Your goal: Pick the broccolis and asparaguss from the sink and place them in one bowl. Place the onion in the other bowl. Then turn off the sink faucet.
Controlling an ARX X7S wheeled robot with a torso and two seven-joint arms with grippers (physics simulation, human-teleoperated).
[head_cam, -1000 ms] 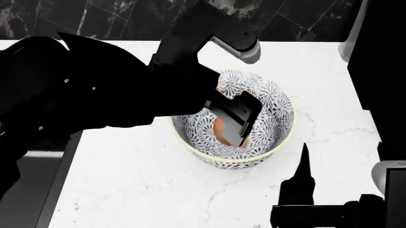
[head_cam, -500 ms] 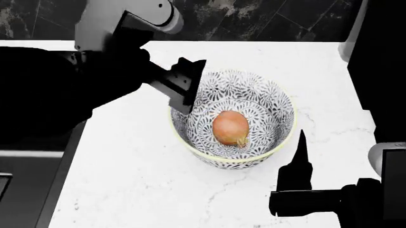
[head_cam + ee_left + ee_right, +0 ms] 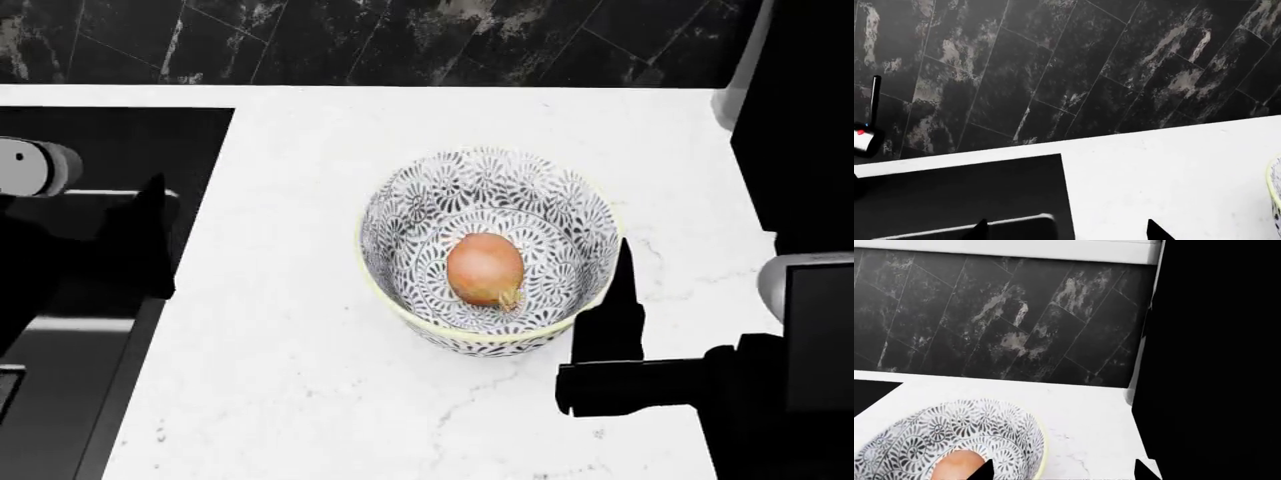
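**Onion bowled, faucet next**

The left gripper (image 3: pixel 127 235) hangs over the right side of the large matte black sink (image 3: pixel 100 130), to the left of the black-and-white floral bowl with the pale yellow rim (image 3: pixel 587 215). In its own wrist view its two fingertips (image 3: pixel 981 231) stand well apart with nothing between them, so it is spread and empty. That placement reads as a pull-away from the bowl toward the sink side, where the black faucet column's silver lever with a red dot (image 3: pixel 864 140) shows at the back wall.

The right gripper (image 3: pixel 617 300) sits at the patterned bowl's near right rim, pointing toward the dark marbled tile wall (image 3: pixel 987 315). Its tips also stand apart in its wrist view, pinching nothing; it looks parked, out of the way.

The smooth peach-orange onion (image 3: pixel 485 268) rests on the floor of the patterned bowl, alone in it. The bowl stands on the white marble counter (image 3: pixel 307 380), just right of the sink. The wooden bowl, broccoli and asparagus are not in view here, so that part cannot be judged; the onion step looks done.
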